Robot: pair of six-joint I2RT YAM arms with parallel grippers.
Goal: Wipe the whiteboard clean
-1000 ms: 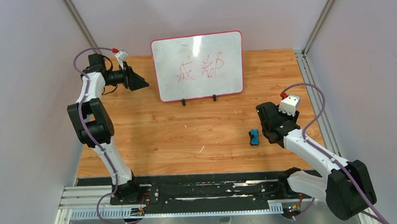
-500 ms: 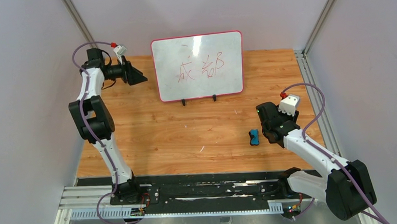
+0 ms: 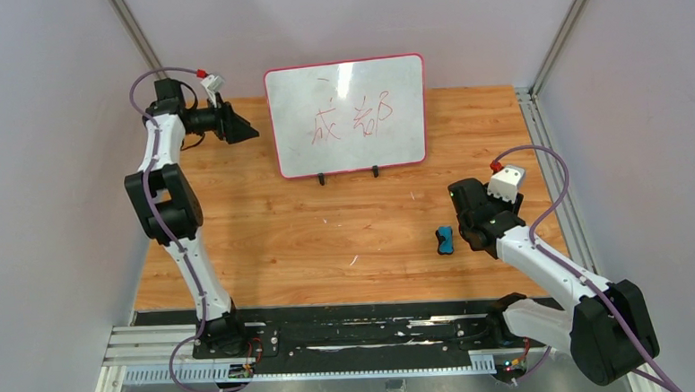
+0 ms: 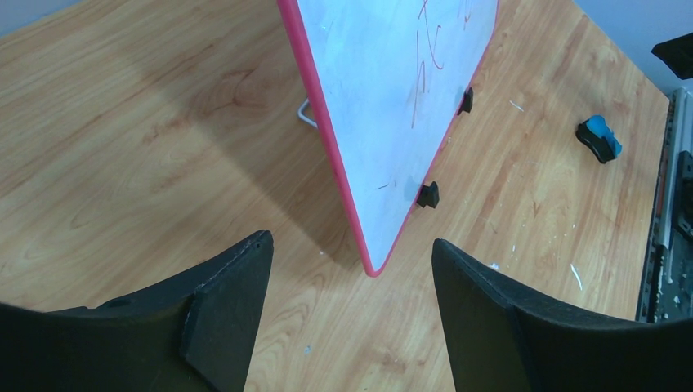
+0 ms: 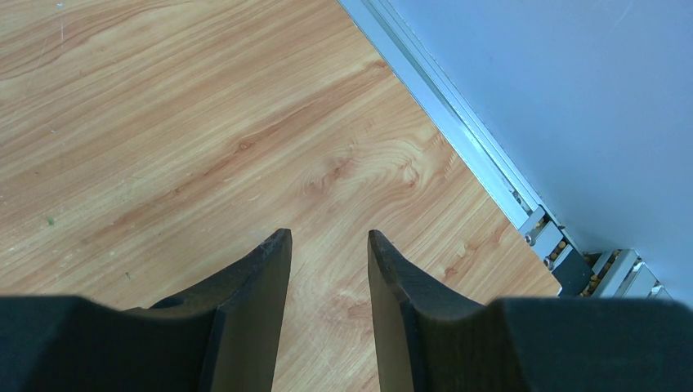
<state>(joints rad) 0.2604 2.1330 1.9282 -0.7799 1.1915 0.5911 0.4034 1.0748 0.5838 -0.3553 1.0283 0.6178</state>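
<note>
Whiteboard (image 3: 349,115) unwiped, red writing intact. Left gripper (image 4: 351,240) gapes empty at its left edge; right gripper (image 5: 327,238) parted, empty. Next, likely: fetch eraser (image 3: 445,239), front-right of board.

Left gripper (image 4: 351,242) — right gripper (image 5: 328,235) (narrower) — agape

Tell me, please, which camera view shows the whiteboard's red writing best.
The top external view: the whiteboard faces it, both red characters whole. The left wrist view sees it obliquely, strokes cut off. The right wrist shows neither.
</note>
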